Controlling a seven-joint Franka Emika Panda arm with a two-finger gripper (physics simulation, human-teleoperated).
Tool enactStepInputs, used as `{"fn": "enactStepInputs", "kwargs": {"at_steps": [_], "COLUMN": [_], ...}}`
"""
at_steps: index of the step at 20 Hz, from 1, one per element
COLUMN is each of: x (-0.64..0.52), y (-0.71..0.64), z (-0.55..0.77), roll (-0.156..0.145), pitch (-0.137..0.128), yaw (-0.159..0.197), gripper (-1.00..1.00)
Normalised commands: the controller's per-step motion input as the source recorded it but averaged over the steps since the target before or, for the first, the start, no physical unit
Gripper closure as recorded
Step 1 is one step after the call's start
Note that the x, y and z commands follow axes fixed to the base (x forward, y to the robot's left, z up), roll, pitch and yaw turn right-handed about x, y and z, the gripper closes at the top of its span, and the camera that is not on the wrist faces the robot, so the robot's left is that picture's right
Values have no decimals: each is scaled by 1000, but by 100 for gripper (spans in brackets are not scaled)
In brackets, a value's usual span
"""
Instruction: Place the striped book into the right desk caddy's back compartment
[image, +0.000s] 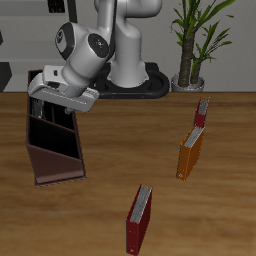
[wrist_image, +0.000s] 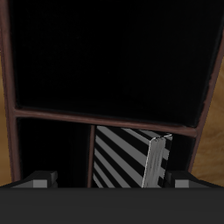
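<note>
The striped book, black with pale grey stripes, stands on edge inside a small cell of the right desk caddy, next to a thin dark divider. My gripper hangs straight above it, open. One grey fingertip shows on each side, the left one clear of the book, the right one close beside its edge. In the exterior view my gripper is over the far end of the long maroon-brown caddy and hides part of the book. A larger dark cell adjoins the book's cell.
An orange book and a small red book stand on the table away from the caddy. A dark-red book stands near the front edge. A potted plant is at the back.
</note>
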Motion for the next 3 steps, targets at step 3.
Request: {"fn": "enactStepInputs", "kwargs": {"at_steps": [3], "x": [-14], "y": [90], "z": [108], "roll": [21], "pitch": [-9], "yaw": [-4], "gripper": [-100]}}
